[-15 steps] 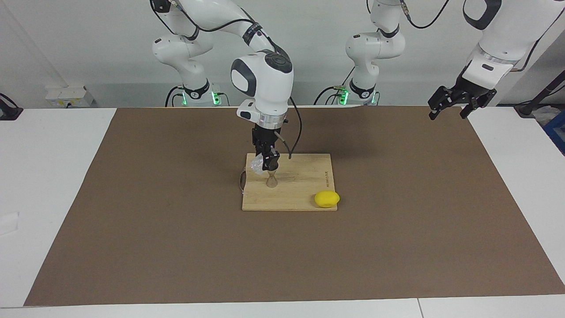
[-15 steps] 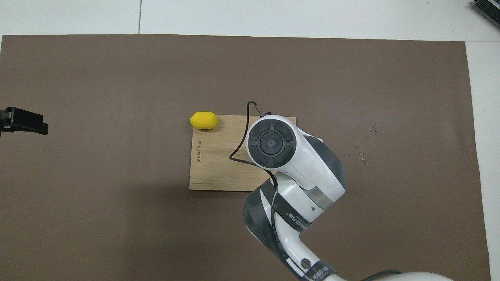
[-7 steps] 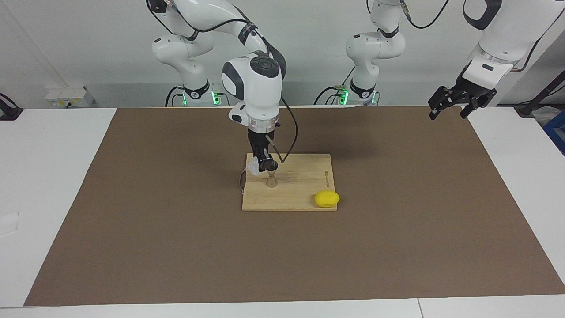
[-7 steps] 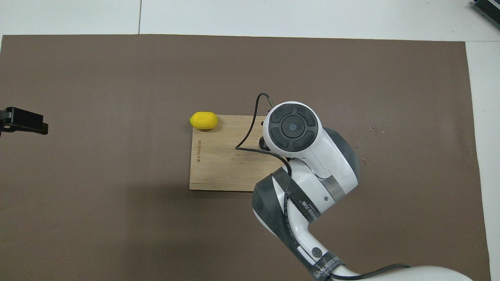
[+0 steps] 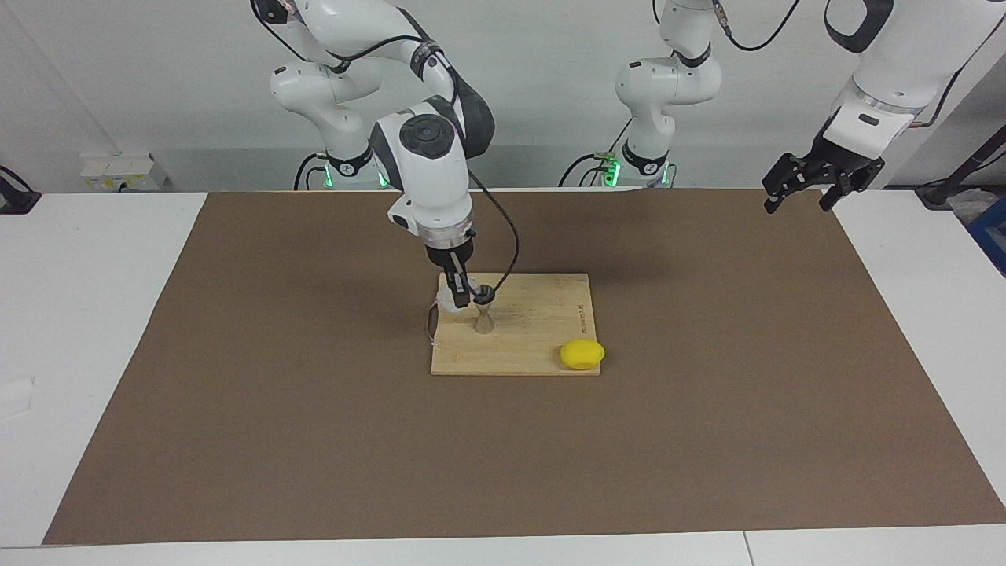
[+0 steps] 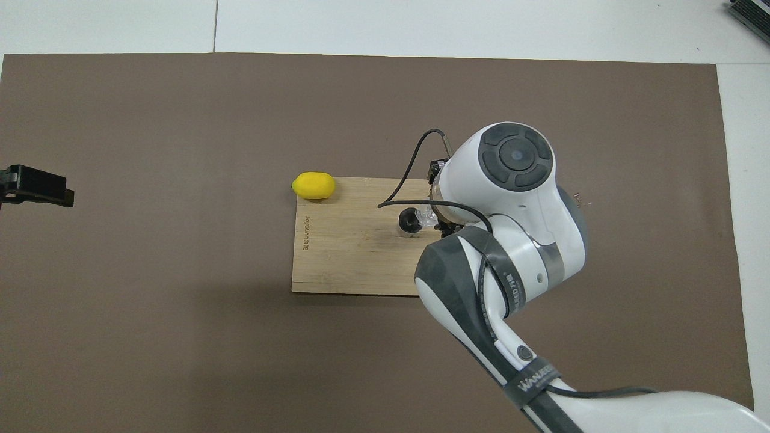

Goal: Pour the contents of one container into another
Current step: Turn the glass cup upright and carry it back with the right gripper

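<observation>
The small grey steel jigger [image 5: 486, 316] stands upright on a wooden cutting board [image 5: 534, 346], and its dark mouth shows in the overhead view [image 6: 410, 221]. My right gripper [image 5: 460, 297] is shut on the clear glass tumbler [image 5: 447, 299] and holds it just above the board, close beside the jigger's rim on the side toward the right arm's end. In the overhead view the tumbler [image 6: 426, 214] peeks out from under the right wrist, which hides most of the gripper. My left gripper [image 5: 803, 189] is open and empty, and waits raised over the mat's edge at the left arm's end.
A yellow lemon [image 5: 582, 354] lies at the board's [image 6: 337, 258] corner farthest from the robots, toward the left arm's end, and it also shows in the overhead view [image 6: 313, 185]. A brown mat [image 5: 314, 440] covers the table. A cable loops from the right wrist over the board.
My right wrist has swung toward the right arm's end and tilted. The tumbler has shifted slightly sideways beside the jigger. The jigger's mouth has come into sight from above. The left arm has not moved.
</observation>
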`<act>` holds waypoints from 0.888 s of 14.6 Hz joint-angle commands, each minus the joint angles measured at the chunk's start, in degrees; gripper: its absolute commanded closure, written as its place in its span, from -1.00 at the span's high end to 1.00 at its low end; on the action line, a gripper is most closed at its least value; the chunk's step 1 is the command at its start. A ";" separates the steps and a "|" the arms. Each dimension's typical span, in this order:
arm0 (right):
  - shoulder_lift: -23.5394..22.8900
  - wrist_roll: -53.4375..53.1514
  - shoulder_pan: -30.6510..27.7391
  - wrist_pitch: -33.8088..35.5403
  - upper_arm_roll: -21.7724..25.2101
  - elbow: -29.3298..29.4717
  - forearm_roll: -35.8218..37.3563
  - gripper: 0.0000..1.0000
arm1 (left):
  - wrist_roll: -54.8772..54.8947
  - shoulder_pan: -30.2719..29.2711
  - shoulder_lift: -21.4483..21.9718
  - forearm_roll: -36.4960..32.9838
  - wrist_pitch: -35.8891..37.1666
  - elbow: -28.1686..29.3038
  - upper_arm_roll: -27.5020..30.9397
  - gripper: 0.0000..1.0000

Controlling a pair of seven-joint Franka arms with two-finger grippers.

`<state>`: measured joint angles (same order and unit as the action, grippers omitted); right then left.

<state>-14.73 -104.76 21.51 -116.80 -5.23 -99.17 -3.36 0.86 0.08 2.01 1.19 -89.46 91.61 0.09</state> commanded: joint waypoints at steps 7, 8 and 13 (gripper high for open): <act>-0.74 14.48 -11.65 -1.94 -0.48 -1.11 -15.08 -1.00 | -0.69 -0.16 1.60 -0.93 -1.33 1.99 -0.01 1.00; -0.66 16.41 -13.93 -1.77 -0.57 -1.55 -17.36 -1.00 | -0.69 -0.16 1.60 -0.93 -1.33 1.90 -0.01 1.00; -1.62 25.65 -21.85 -0.97 -0.57 -3.22 -23.96 -1.00 | -0.69 0.01 1.60 -0.93 -1.25 1.90 -0.01 1.00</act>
<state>-15.94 -82.75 2.56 -117.49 -4.91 -101.02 -24.37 0.85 0.06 2.04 1.19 -89.49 91.61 0.20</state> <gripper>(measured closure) 0.498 0.000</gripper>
